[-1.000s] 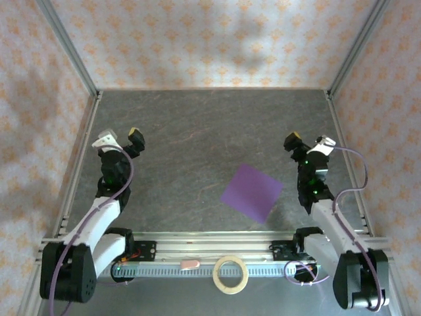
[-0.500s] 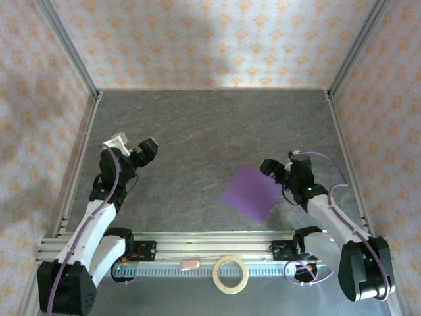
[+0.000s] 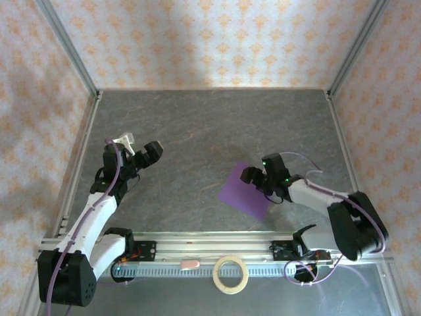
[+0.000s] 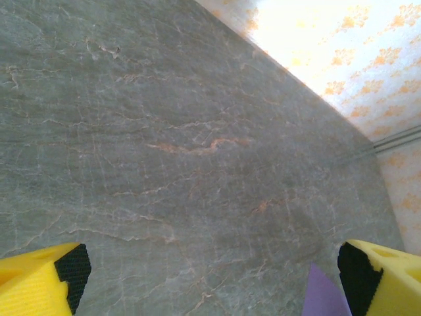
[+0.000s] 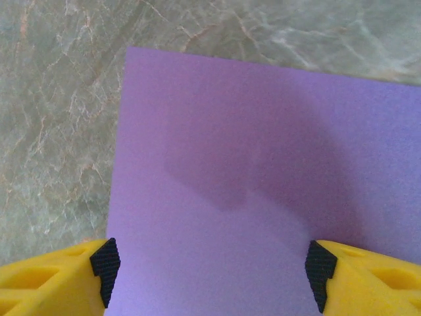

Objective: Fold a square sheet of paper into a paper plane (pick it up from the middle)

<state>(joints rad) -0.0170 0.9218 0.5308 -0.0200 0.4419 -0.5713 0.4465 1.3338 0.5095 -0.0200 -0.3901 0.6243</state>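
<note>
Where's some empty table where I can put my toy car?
The whole far half of the table, up to the back wall, is bare. So is the middle, between the left gripper and the square sheet of paper. It's crowded where the right gripper hangs over the paper.

Left fingers spread wide apart; right fingers also apart.
</note>
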